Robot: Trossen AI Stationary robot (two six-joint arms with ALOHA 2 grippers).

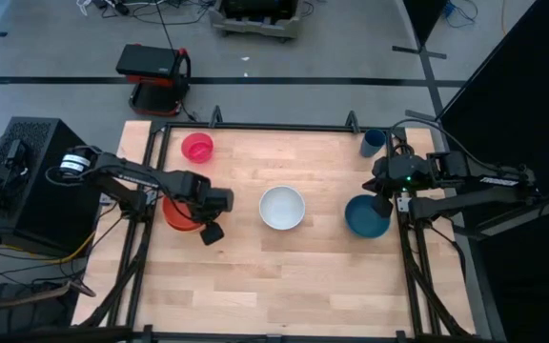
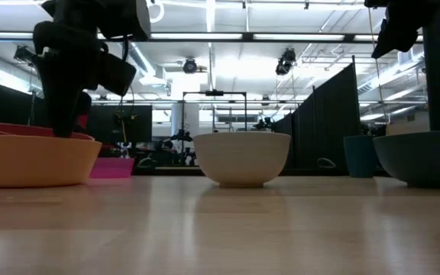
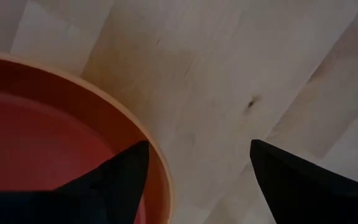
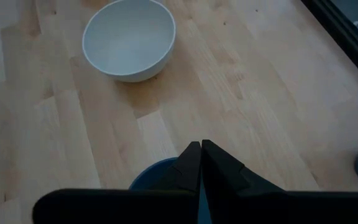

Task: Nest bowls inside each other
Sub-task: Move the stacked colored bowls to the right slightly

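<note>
No legible text, label, brand, number or sign in any view. The bowls carry no markings that can be read. Equipment beyond the table shows nothing readable either.

A lab hall: strip ceiling lights (image 2: 296,37), black partition curtains (image 2: 323,122), taped concrete floor (image 1: 351,38), cables.

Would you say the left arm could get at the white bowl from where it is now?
Probably yes. The left gripper hangs open at the rim of the red bowl, and only bare table lies between it and the white bowl.
</note>
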